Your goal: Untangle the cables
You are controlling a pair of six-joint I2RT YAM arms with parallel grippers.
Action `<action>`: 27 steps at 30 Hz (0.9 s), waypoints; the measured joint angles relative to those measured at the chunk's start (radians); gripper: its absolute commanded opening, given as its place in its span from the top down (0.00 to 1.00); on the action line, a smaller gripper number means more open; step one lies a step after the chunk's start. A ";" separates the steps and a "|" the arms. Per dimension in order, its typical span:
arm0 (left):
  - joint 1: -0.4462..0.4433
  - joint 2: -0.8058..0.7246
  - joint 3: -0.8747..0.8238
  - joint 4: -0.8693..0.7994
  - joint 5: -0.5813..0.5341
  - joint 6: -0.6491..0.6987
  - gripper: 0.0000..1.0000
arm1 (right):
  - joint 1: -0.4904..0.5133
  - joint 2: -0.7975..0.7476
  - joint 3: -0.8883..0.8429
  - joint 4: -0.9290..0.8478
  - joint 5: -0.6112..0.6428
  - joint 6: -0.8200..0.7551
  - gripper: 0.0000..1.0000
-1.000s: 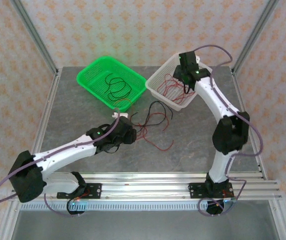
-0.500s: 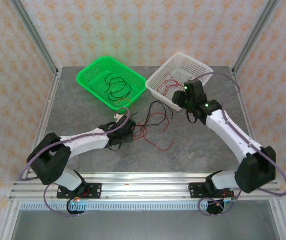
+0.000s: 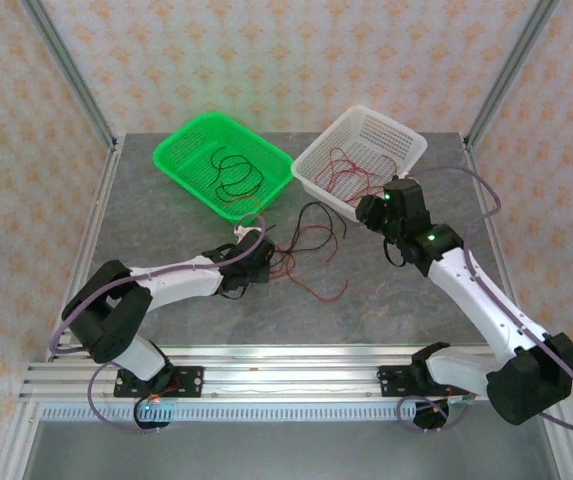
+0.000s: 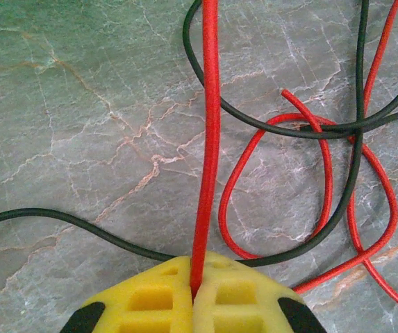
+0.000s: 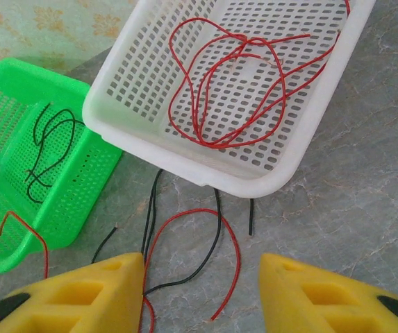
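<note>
Your left gripper [image 4: 195, 295] has just snapped closed. A second ago it was spread above the pile; now its yellow pads [image 4: 150, 302] are pressed together with a thin red wire [image 4: 209, 139] pinched between them. The wire runs straight ahead over the grey marbled table [image 4: 60, 104]. Just past the pinch, a thin black wire [image 4: 355, 159] crosses a red loop, so you're holding one strand of a knot that isn't free yet.

The tangle of red and black wires [image 3: 306, 245] lies mid-table, in front of both baskets.

Your right gripper [image 5: 200, 274] has come out of the white plastic mesh basket [image 3: 406, 135] and now hovers just in front of it, fingers apart and holding nothing. The loose red wires [image 5: 233, 83] lie in that basket. The black wires [image 3: 234, 175] lie in the green plastic mesh basket [image 3: 181, 150].

So one red strand looks like the current job. I'd expect a slow pull, since the black wire may drag along.
</note>
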State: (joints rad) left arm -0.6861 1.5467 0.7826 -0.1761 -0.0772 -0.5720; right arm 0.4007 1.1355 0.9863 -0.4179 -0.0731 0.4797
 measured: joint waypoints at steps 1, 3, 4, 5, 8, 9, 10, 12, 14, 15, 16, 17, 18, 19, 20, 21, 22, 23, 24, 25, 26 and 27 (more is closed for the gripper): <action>0.000 -0.002 0.001 -0.003 0.000 0.000 1.00 | 0.000 -0.006 -0.002 0.001 -0.003 0.004 0.54; -0.001 -0.016 0.005 -0.021 0.000 0.001 1.00 | 0.000 -0.015 -0.011 0.009 -0.011 0.015 0.55; -0.002 -0.028 0.010 -0.036 0.000 0.001 1.00 | 0.002 -0.019 -0.019 0.016 -0.018 0.023 0.56; -0.006 -0.046 0.021 -0.056 0.000 0.000 1.00 | 0.005 -0.021 -0.027 0.024 -0.025 0.030 0.56; -0.032 -0.105 0.068 -0.097 -0.001 0.001 1.00 | 0.028 -0.021 -0.062 0.061 -0.046 0.053 0.56; -0.040 -0.123 0.084 -0.107 -0.001 0.001 1.00 | 0.042 -0.020 -0.073 0.069 -0.052 0.062 0.56; -0.050 -0.145 0.105 -0.120 -0.001 0.001 1.00 | 0.060 -0.017 -0.084 0.080 -0.056 0.071 0.56; -0.066 -0.180 0.138 -0.133 0.003 0.001 1.00 | 0.095 -0.006 -0.101 0.111 -0.060 0.087 0.56; -0.074 -0.208 0.163 -0.147 0.011 0.001 1.00 | 0.125 0.010 -0.116 0.147 -0.066 0.105 0.56; -0.074 -0.218 0.174 -0.155 0.014 0.001 1.00 | 0.140 0.023 -0.127 0.172 -0.068 0.116 0.56; -0.078 -0.225 0.183 -0.163 0.017 0.001 1.00 | 0.153 0.038 -0.137 0.195 -0.071 0.128 0.56; -0.080 -0.229 0.191 -0.170 0.018 0.001 1.00 | 0.163 0.053 -0.145 0.216 -0.075 0.139 0.57; -0.080 -0.232 0.198 -0.179 0.018 0.001 1.00 | 0.174 0.073 -0.151 0.239 -0.077 0.151 0.57; -0.085 -0.234 0.201 -0.182 0.018 0.001 1.00 | 0.185 0.098 -0.157 0.266 -0.082 0.165 0.58; -0.087 -0.235 0.204 -0.188 0.018 0.001 1.00 | 0.195 0.122 -0.162 0.291 -0.085 0.178 0.58; -0.087 -0.237 0.206 -0.196 0.018 0.001 1.00 | 0.206 0.145 -0.166 0.316 -0.089 0.193 0.59; -0.088 -0.238 0.208 -0.203 0.018 0.001 1.00 | 0.217 0.173 -0.170 0.344 -0.092 0.209 0.60; -0.089 -0.239 0.211 -0.207 0.018 0.001 1.00 | 0.227 0.195 -0.172 0.364 -0.095 0.222 0.60; -0.089 -0.240 0.216 -0.215 0.018 0.001 1.00 | 0.237 0.222 -0.173 0.388 -0.100 0.235 0.60; -0.090 -0.241 0.222 -0.221 0.018 0.002 1.00 | 0.246 0.248 -0.174 0.412 -0.105 0.248 0.61; -0.091 -0.241 0.229 -0.226 0.018 0.002 1.00 | 0.254 0.269 -0.175 0.431 -0.108 0.258 0.61; -0.091 -0.241 0.238 -0.232 0.018 0.003 1.00 | 0.260 0.293 -0.177 0.454 -0.112 0.270 0.61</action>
State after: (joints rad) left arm -0.7773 1.3056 1.0210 -0.4084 -0.0593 -0.5690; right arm 0.6605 1.4284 0.8093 0.0357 -0.1852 0.7494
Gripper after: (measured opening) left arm 0.042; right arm 0.393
